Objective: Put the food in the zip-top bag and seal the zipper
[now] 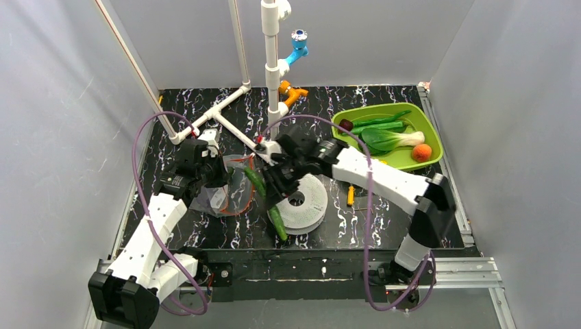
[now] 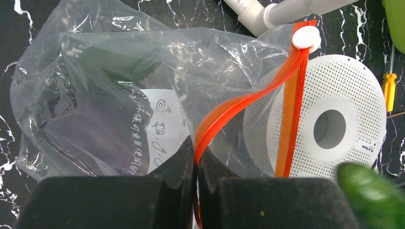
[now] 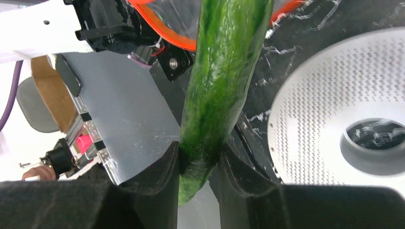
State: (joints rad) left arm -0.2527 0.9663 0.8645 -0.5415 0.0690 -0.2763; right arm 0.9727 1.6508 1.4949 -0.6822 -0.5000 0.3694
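The clear zip-top bag (image 1: 229, 192) lies left of centre; its mouth with the orange-red zipper (image 2: 239, 102) gapes open. Dark shapes, one purple (image 2: 95, 133) and one dark green (image 2: 110, 64), show through the plastic. My left gripper (image 2: 196, 164) is shut on the zipper strip at the near side of the mouth; it also shows in the top view (image 1: 214, 179). My right gripper (image 3: 198, 167) is shut on a long green cucumber (image 3: 224, 86), held slanted beside the bag's mouth in the top view (image 1: 276, 218). Its tip shows in the left wrist view (image 2: 372, 195).
A white perforated disc (image 1: 303, 200) lies under the right gripper. A lime-green tray (image 1: 430, 129) at back right holds a plum (image 1: 347, 125), green peppers (image 1: 380, 123), bok choy (image 1: 390, 140) and an orange (image 1: 421, 152). A screwdriver (image 1: 350, 195) lies beside the disc. White pipes (image 1: 226, 120) stand behind.
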